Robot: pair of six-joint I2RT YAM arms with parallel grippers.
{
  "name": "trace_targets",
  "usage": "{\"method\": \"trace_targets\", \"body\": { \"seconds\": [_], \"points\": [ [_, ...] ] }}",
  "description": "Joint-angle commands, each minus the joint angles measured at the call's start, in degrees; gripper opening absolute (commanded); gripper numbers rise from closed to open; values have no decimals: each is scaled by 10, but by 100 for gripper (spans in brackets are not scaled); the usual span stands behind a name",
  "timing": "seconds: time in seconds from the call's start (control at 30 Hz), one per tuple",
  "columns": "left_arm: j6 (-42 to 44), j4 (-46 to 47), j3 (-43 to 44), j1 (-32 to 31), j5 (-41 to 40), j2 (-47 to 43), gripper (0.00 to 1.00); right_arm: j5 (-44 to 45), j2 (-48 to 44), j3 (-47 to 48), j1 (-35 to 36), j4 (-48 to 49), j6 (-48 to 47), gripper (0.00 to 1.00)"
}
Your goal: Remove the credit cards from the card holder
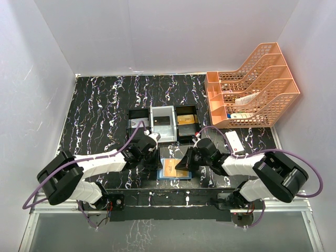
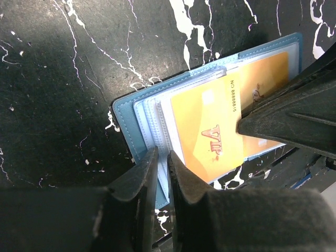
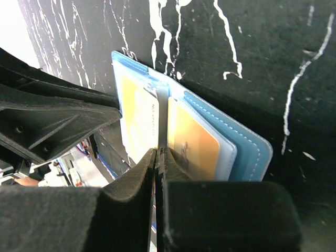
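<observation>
Right now we have the card holder (image 1: 175,169) lying open on the tabletop (image 1: 105,105) near its front edge, between our two arms, its long side running left to right. Our left fingers (image 2: 139,184) sit at its left end, closed to a narrow slit over the blue cover and clear sleeves, gripping that end. Our right fingers (image 3: 131,184) are clamped tight over the middle. A thin pale leaf of the sleeves stands straight up into their tips, so we judge it pinched; whether it carries a card we cannot tell. A gold card (image 2: 207,131) marked VIP lies between the two pairs of fingers, and a second gold card (image 3: 191,142) lies beyond the right ones. We judge the right arm best placed to draw a card out while the left steadies the cover
</observation>
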Motion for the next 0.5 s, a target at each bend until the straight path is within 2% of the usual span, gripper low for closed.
{"method": "trace_targets", "body": {
  "seconds": [0.0,0.37,0.47],
  "points": [
    [11,-30,-5,-2,-10,8,12,-8,-25,-10,-10,9,-9,0],
    [12,-23,-6,-2,-14,4,13,-44,-32,-15,-34,0,-36,0],
    [8,-26,1,-2,-18,-21,17,-40,-29,-16,-35,2,-34,0]
  ]
}}
